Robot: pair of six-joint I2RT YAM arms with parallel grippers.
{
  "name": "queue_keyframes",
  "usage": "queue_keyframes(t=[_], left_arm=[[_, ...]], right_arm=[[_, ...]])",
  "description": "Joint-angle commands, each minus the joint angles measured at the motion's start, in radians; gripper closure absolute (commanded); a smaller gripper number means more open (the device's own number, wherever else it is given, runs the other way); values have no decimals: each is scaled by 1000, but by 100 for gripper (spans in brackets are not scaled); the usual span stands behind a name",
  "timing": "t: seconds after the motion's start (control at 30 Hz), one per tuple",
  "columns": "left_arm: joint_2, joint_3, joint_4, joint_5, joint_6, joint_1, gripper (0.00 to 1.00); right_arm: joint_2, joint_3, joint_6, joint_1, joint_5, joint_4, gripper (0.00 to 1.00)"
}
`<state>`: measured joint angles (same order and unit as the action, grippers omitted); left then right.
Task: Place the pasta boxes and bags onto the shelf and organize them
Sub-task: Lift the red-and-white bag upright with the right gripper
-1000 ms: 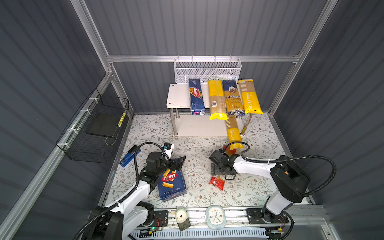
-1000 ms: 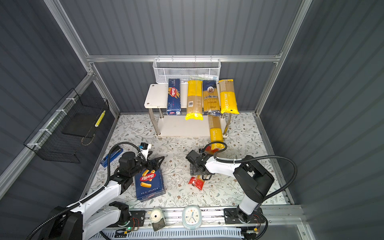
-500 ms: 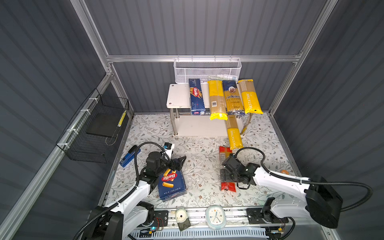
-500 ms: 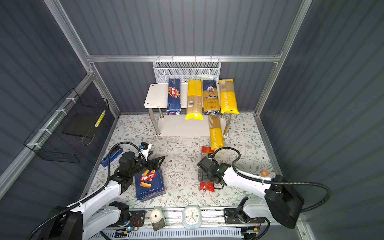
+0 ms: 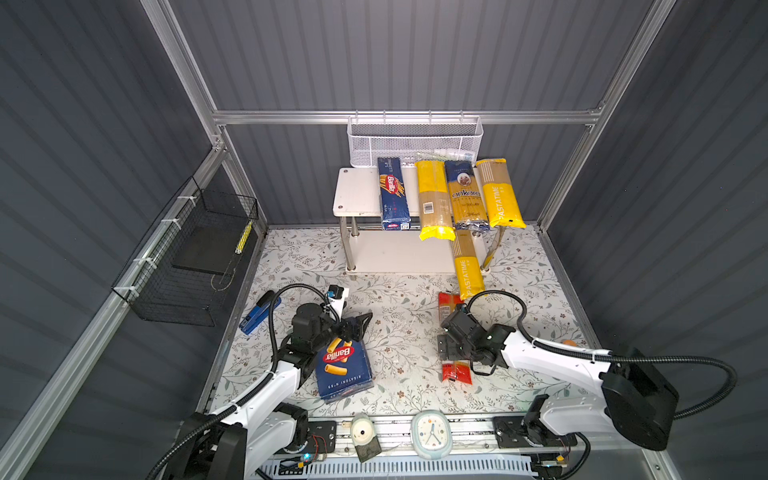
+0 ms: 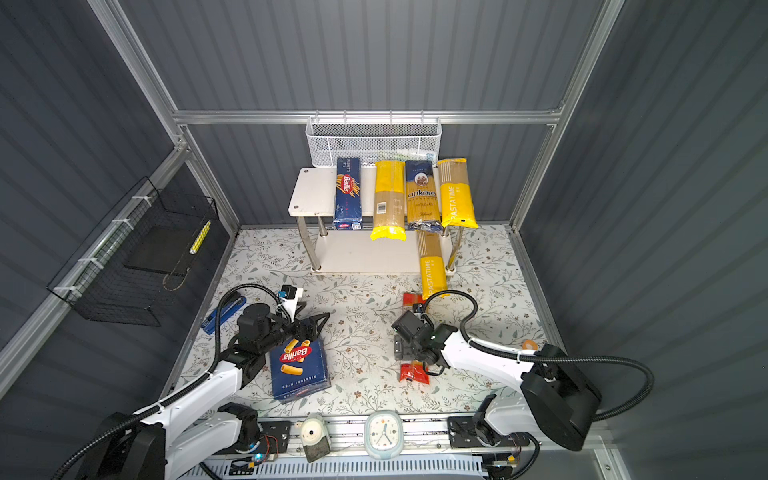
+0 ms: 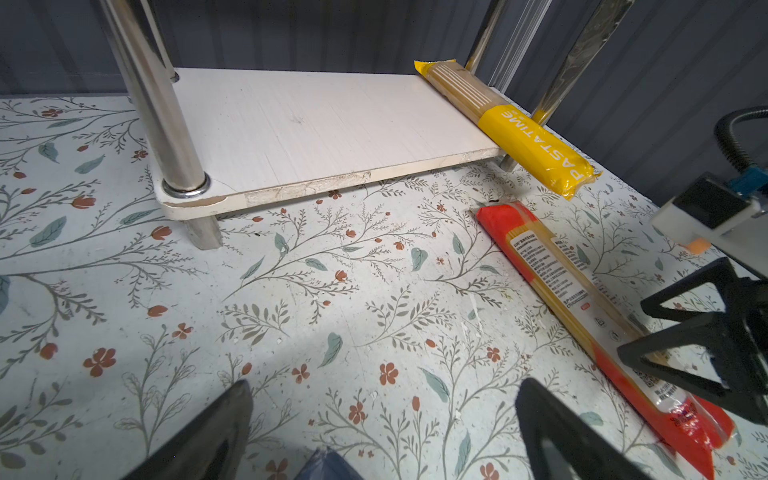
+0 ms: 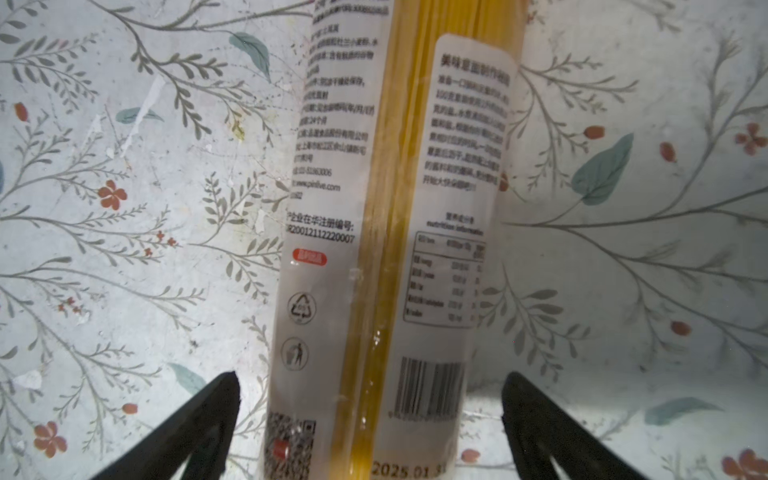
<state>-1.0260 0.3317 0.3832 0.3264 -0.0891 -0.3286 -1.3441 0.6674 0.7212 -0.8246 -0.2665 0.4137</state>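
Rigatoni box [image 5: 344, 370] and red bag [image 5: 456, 371] lay off the shelf [image 5: 356, 192]
Lower left, the left gripper [image 5: 359, 326] gaped empty by the rigatoni box's upper edge; right of centre, the right gripper [image 5: 453, 351] straddled the red bag, jaws wide, not gripping; the shelf stood upper centre.

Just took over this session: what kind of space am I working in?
Most likely a staged robot test cell dressed as a pantry, not a real kitchen: ribbed grey walls on an aluminium frame, a floral-covered tabletop, and a small white shelf stocked with pasta packs.
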Motion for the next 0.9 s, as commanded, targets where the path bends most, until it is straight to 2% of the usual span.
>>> queue_keyframes(t=[0.0, 0.2, 0.3, 0.53, 0.63, 0.7, 0.87], left_arm=[[14, -1, 2, 10, -4, -6, 0], [31, -1, -16, 10, -8, -6, 0], [74, -7, -40, -45, -7, -6, 0], [121, 0, -100, -61, 22, -6, 0], [143, 20, -184, -136, 41, -6, 0], [170, 8, -182, -153, 42, -6, 0], [176, 2, -175, -160, 42, -5, 0]], right_arm=[[-20, 10, 3, 19, -31, -50, 1], [-13, -21, 13, 27, -28, -97, 1], [-33, -5, 31, 26, -36, -79, 1], [-60, 4, 47, 26, -51, -36, 1], [-97, 37, 51, 24, -54, 9, 1], [-128, 54, 46, 23, -42, 13, 1], [-167, 31, 47, 22, -1, -71, 2]])
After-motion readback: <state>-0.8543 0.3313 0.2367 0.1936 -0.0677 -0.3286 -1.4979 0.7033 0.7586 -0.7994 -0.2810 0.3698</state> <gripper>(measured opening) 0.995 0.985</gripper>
